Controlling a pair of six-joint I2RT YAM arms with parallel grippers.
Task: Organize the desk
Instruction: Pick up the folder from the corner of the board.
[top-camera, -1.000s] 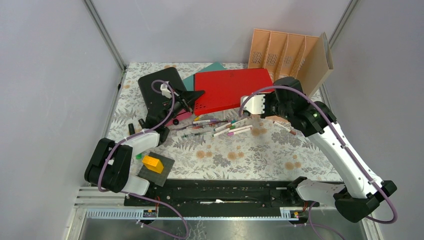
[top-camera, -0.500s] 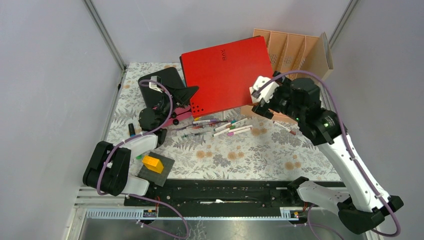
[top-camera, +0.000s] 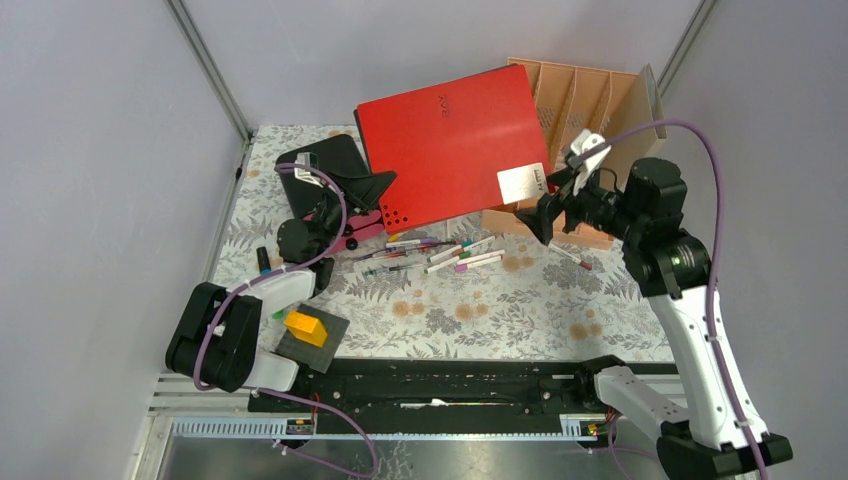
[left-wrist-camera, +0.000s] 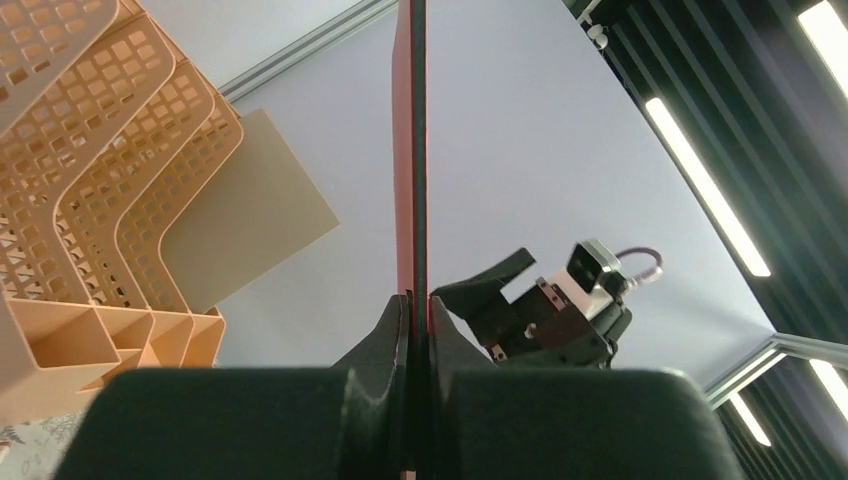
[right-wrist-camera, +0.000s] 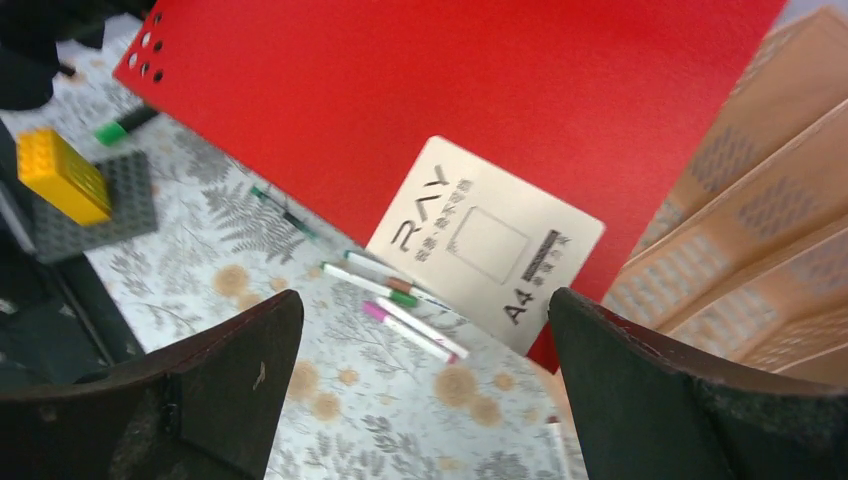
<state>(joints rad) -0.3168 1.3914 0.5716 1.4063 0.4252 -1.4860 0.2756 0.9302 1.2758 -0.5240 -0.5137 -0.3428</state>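
Observation:
A red folder (top-camera: 450, 145) stands tilted above the desk (top-camera: 480, 305), lifted off the flowered cloth. My left gripper (top-camera: 378, 196) is shut on its lower left corner; in the left wrist view the folder (left-wrist-camera: 417, 150) shows edge-on, pinched between the fingers of that gripper (left-wrist-camera: 418, 300). My right gripper (top-camera: 560, 186) is open just right of the folder's lower right corner, apart from it. The right wrist view shows the open gripper (right-wrist-camera: 422, 300), the folder (right-wrist-camera: 450, 90) and its white label (right-wrist-camera: 485, 245).
A peach file rack (top-camera: 580, 100) stands at the back right, right behind the folder. Several pens (top-camera: 440, 252) lie mid-desk. A black drawer box (top-camera: 320, 172) is at the back left. A yellow brick (top-camera: 305, 326) sits on a grey plate (top-camera: 325, 345) near the front left.
The red folder has risen a little higher in the air and turned its face more to the top camera, still held by the left gripper. The right gripper opened, let go of the folder's right edge and rose a little.

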